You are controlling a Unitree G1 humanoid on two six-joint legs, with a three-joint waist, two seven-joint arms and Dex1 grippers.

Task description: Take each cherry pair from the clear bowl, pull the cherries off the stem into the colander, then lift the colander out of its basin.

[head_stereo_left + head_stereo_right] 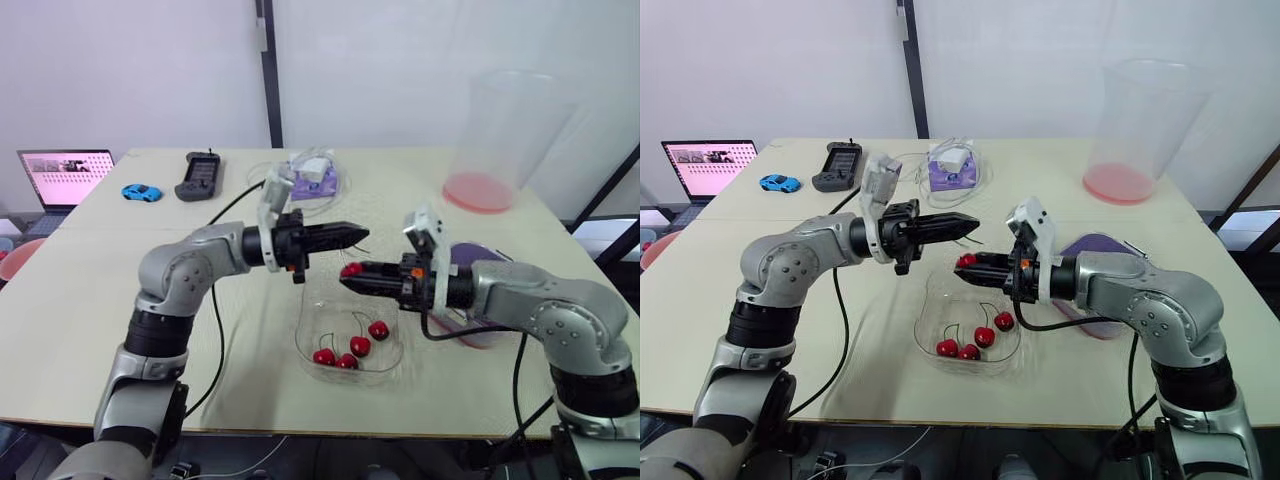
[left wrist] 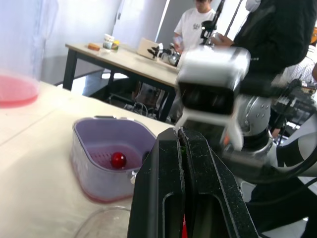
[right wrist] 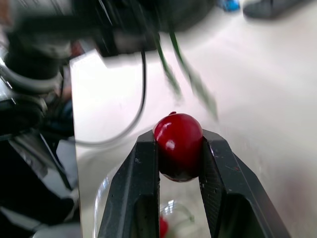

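Right wrist view: right gripper [image 3: 178,138] pinches a cherry [image 3: 178,148]; left gripper [image 1: 363,233] clamps the stem [image 3: 195,87], both above the rim of the clear bowl [image 1: 298,340].

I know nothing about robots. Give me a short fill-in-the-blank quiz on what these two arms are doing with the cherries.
1. The right gripper has its fingers shut on a red ____.
2. The purple colander has ____ cherry in it.
3. In the clear bowl lie ____ cherries.
4. The left gripper has its fingers shut on a green ____.

Missing words: cherry; one; four; stem.
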